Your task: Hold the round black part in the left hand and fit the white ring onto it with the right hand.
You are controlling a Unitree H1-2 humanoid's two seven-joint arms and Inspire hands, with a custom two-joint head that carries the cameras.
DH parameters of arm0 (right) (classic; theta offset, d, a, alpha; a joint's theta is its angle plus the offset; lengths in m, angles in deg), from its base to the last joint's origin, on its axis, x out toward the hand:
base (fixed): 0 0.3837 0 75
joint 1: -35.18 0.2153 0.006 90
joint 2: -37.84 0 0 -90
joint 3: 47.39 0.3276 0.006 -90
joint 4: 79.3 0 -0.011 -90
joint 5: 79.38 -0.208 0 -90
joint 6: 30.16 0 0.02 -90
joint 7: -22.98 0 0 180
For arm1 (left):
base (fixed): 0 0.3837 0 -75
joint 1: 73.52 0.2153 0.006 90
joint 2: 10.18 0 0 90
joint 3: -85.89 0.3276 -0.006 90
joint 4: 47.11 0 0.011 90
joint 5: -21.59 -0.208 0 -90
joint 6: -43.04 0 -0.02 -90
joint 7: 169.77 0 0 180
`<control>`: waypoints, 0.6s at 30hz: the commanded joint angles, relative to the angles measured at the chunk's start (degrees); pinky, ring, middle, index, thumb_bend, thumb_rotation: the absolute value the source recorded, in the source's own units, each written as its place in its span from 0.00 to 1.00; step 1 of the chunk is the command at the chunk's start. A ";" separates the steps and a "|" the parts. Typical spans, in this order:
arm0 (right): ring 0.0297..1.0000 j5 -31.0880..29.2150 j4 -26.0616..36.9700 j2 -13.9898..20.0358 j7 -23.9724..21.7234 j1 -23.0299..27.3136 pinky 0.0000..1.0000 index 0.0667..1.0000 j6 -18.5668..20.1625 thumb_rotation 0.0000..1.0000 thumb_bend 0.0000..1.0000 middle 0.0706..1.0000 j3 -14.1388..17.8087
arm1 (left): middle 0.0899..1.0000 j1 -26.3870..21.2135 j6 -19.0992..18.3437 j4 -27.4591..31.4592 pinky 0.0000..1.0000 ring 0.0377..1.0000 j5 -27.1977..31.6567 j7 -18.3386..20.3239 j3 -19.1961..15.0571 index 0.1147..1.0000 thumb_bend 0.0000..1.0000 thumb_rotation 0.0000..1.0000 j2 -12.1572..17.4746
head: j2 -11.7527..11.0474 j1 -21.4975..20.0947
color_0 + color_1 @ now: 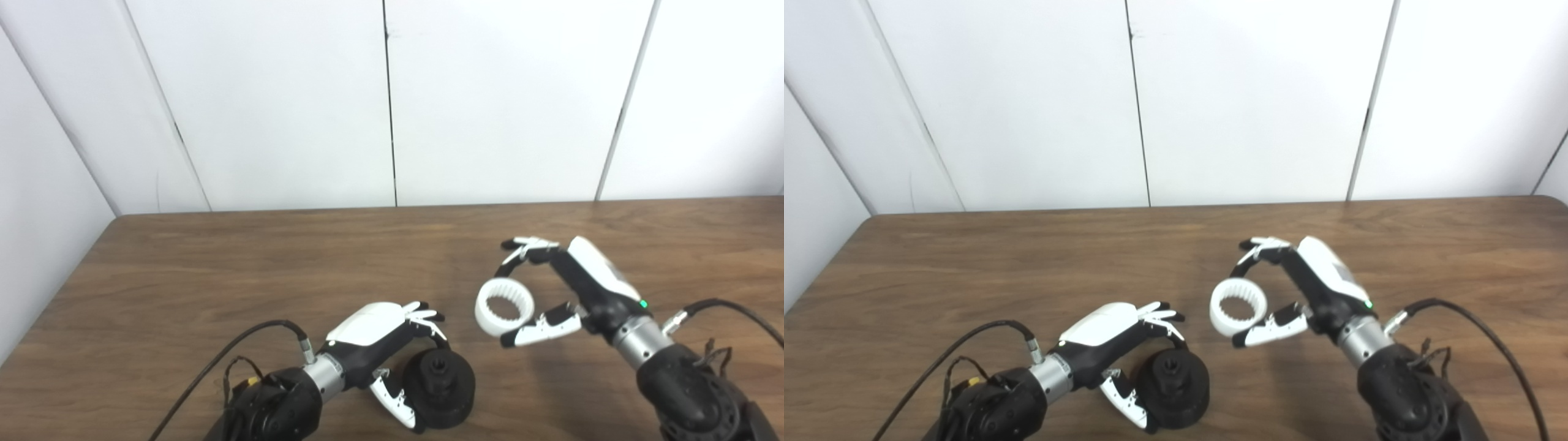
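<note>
White ring (pixel 504 305) in right robot hand (pixel 554 294), bore tilted up-right; left robot hand (pixel 392 349) around black part (pixel 442 386) — seemingly hub-up.

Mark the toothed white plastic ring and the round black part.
toothed white plastic ring (pixel 490 318): left eye view, on its lower-left outer rim.
round black part (pixel 1191 383): right eye view, on its top face right of the hub.

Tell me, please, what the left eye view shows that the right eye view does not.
Only the left eye view: nothing extra worth naming. Only the right eye view: the table's rounded far right corner and one more wall seam. Both: the left robot hand around the round black part, and the right robot hand holding the white ring apart from it.
</note>
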 commanded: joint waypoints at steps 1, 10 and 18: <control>0.91 -0.09 2.65 -1.07 0.53 0.97 0.84 0.45 -0.98 0.15 0.52 0.84 -0.07 | 0.93 -1.51 0.81 -0.08 0.83 1.00 -0.23 -1.03 -0.30 0.62 0.90 0.13 0.31 | -0.07 0.03; 0.93 0.80 1.94 -3.04 0.85 -1.21 0.90 0.46 -2.63 0.15 0.52 0.85 -2.16 | 0.93 -1.85 0.98 -0.45 0.83 1.00 0.18 -0.97 -0.39 0.62 0.90 0.13 0.24 | -0.05 0.00; 0.92 1.48 0.09 -4.70 1.70 -1.18 0.87 0.46 -3.61 0.15 0.52 0.85 -3.34 | 0.93 -2.10 1.16 -0.53 0.82 1.00 -0.45 -1.17 -0.12 0.61 0.91 0.13 -0.18 | -0.13 0.04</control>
